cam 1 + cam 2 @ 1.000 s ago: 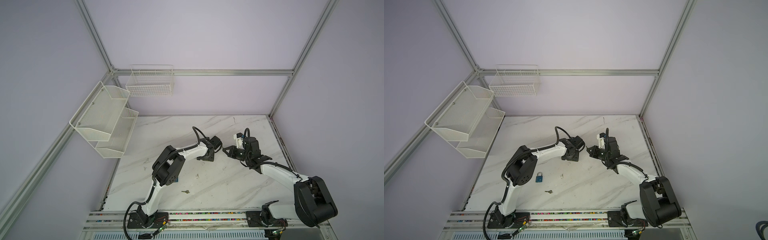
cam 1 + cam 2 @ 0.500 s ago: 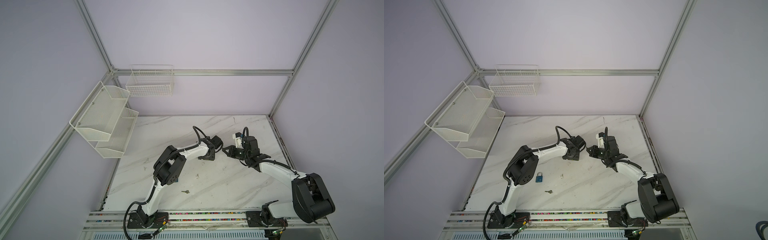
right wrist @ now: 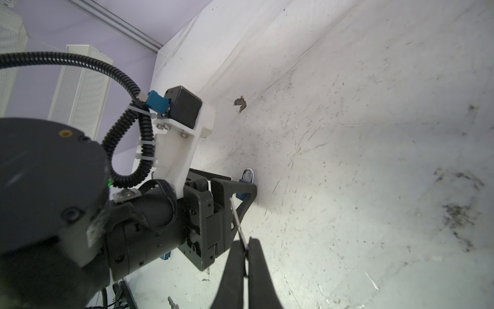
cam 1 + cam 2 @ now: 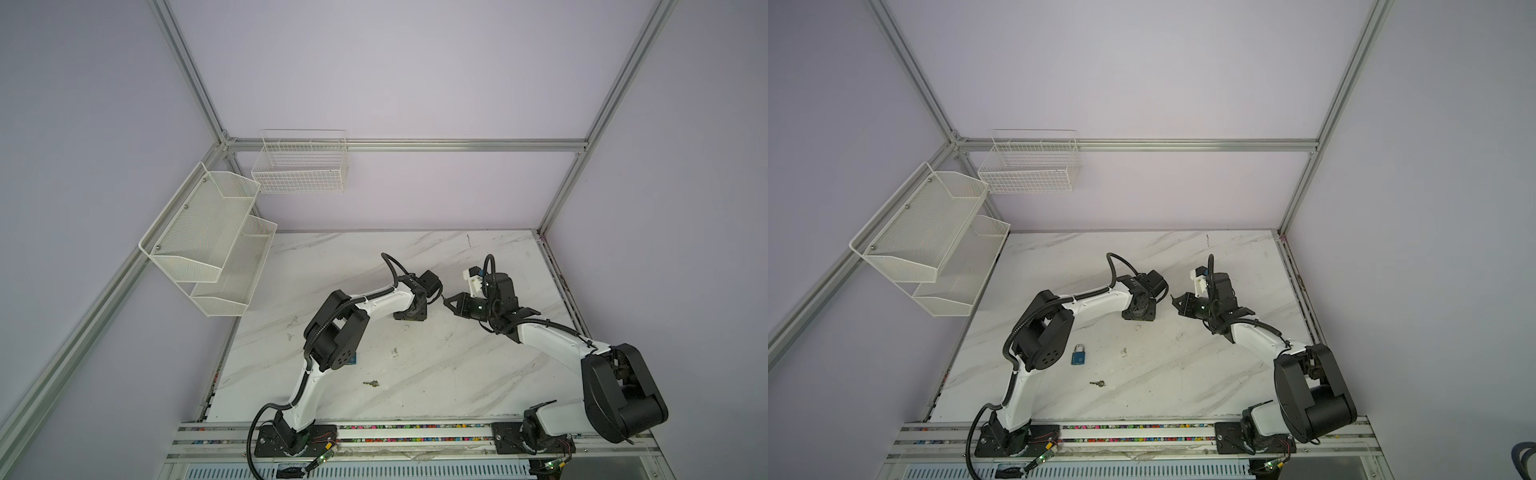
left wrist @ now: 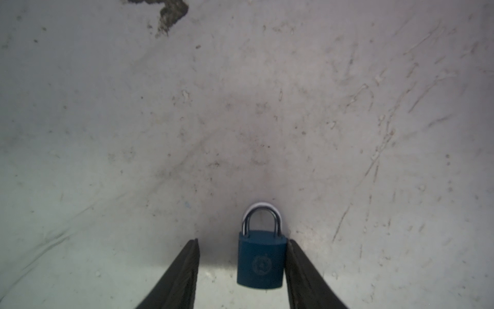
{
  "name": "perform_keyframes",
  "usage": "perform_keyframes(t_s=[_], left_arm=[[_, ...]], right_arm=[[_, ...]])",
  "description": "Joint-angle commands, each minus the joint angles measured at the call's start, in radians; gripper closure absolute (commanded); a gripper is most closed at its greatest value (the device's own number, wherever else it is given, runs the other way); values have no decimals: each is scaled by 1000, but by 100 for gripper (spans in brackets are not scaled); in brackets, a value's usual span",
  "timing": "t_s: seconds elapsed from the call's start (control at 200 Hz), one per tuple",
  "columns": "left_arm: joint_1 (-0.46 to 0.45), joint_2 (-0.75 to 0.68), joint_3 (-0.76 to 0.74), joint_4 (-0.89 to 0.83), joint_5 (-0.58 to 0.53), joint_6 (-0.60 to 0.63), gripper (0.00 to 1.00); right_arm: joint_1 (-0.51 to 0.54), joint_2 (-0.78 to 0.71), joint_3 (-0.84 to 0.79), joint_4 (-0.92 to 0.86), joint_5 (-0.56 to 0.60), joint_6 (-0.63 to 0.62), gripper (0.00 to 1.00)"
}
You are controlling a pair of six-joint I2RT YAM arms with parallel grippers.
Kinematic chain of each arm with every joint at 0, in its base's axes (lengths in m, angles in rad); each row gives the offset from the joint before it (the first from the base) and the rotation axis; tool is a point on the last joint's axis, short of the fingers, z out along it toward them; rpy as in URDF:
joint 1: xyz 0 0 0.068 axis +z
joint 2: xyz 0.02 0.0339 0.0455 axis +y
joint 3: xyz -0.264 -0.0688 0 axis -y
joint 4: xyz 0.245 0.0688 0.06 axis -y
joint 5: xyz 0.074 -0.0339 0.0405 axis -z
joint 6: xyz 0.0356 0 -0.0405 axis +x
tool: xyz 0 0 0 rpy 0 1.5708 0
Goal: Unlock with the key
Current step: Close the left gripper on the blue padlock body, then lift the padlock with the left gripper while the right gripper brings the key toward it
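Observation:
A blue padlock (image 5: 260, 262) with a silver shackle lies on the marble table (image 4: 415, 257) between the fingers of my left gripper (image 5: 242, 242). The gripper is open. One finger (image 5: 296, 264) touches the lock's side and the other finger (image 5: 187, 264) stands apart from it. In both top views the left gripper (image 4: 409, 316) (image 4: 1139, 313) points down at mid-table. My right gripper (image 3: 246, 244) is shut on the key (image 3: 237, 223), whose thin metal blade sticks out past the fingertips toward the left gripper. In both top views the right gripper (image 4: 451, 302) (image 4: 1177, 302) hovers just right of the left one.
A second blue padlock (image 4: 1079, 355) lies by the left arm's elbow, with a loose key (image 4: 1097, 383) (image 4: 371, 383) in front of it. White mesh shelves (image 4: 208, 249) and a wire basket (image 4: 301, 166) hang on the left and back walls.
The right arm's wrist has shifted slightly toward the left arm. The left arm stays in place over the padlock.

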Motion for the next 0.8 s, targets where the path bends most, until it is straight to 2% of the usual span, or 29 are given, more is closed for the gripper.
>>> perform_keyframes(t_s=[0.0,0.13,0.455,0.795], left_arm=[[2,-30,-8,-12,30,-2,49],[1,-8,12,-14,76,-20,51],[-10,24,0,1,16,-101,61],[-22,56,9,1,4,-154,62]], right_arm=[[-4,14,30,1,-19,-17,100],[-4,18,26,12,-20,-9,100],[-5,37,34,16,-56,-14,100],[-4,41,16,54,-106,-1,100]])
